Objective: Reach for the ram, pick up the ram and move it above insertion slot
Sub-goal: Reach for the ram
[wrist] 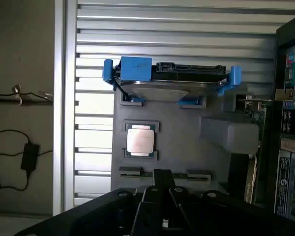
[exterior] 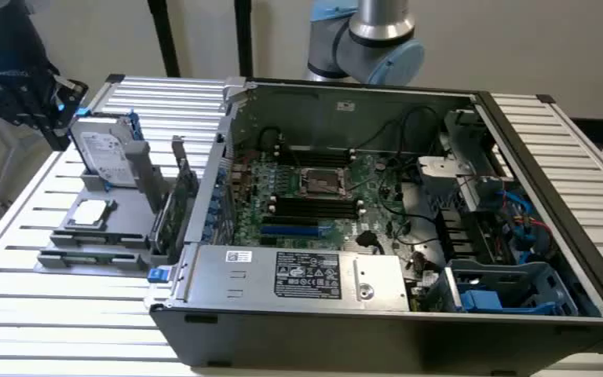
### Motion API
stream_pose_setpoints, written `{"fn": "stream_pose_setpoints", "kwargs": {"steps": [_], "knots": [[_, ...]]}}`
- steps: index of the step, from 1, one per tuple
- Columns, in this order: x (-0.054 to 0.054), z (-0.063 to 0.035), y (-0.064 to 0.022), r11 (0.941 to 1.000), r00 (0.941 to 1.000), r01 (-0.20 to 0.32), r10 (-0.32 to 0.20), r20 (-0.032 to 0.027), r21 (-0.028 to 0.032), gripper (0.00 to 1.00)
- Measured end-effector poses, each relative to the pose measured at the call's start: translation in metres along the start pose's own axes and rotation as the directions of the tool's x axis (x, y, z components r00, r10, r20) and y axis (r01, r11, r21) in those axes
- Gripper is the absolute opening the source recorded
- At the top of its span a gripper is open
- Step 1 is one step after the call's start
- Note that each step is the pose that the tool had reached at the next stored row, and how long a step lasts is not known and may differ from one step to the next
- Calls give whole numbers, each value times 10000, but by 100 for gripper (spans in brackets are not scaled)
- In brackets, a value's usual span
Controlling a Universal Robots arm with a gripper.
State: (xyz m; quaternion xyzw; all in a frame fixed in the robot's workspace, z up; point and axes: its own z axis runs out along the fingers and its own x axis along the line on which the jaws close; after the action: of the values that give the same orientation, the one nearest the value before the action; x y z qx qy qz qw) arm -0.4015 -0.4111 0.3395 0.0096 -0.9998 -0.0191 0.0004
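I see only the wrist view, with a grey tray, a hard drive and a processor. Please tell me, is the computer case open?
Observer: Yes, the computer case lies open, with the motherboard exposed.
Operator: Where is the end effector?
Observer: The end effector is at the exterior view's upper left, beside the top of the upright hard drive.
Operator: And the ram?
Observer: The ram seems to lie at the grey tray's end farthest from that drive, untouched.

Table (exterior: 40, 314): silver, made of long metal bars.
On it: a big open computer box (exterior: 301, 334).
Beside the box: a gray tray (exterior: 76, 236), touching the table.
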Motion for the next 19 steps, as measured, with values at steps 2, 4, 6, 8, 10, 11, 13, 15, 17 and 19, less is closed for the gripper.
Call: {"fn": "stream_pose_setpoints", "kwargs": {"steps": [2,4,6,8,10,11,13,15,17,19], "knots": [[0,0,0,10000,10000,0,0,0,0,11],[0,0,0,10000,10000,0,0,-1,0,11],[0,0,0,10000,10000,-1,1,0,0,11],[0,0,0,10000,10000,0,0,0,0,11],[0,0,0,10000,10000,0,0,-1,0,11],[0,0,0,10000,10000,0,0,0,0,11],[-6,-4,-15,10000,10000,-1,1,-6,3,11],[-35,-3,-59,10000,10000,0,0,-3,1,11],[-74,-5,-116,10000,10000,-1,1,-3,0,11],[-114,-6,-176,10000,10000,0,0,-2,0,11]]}}
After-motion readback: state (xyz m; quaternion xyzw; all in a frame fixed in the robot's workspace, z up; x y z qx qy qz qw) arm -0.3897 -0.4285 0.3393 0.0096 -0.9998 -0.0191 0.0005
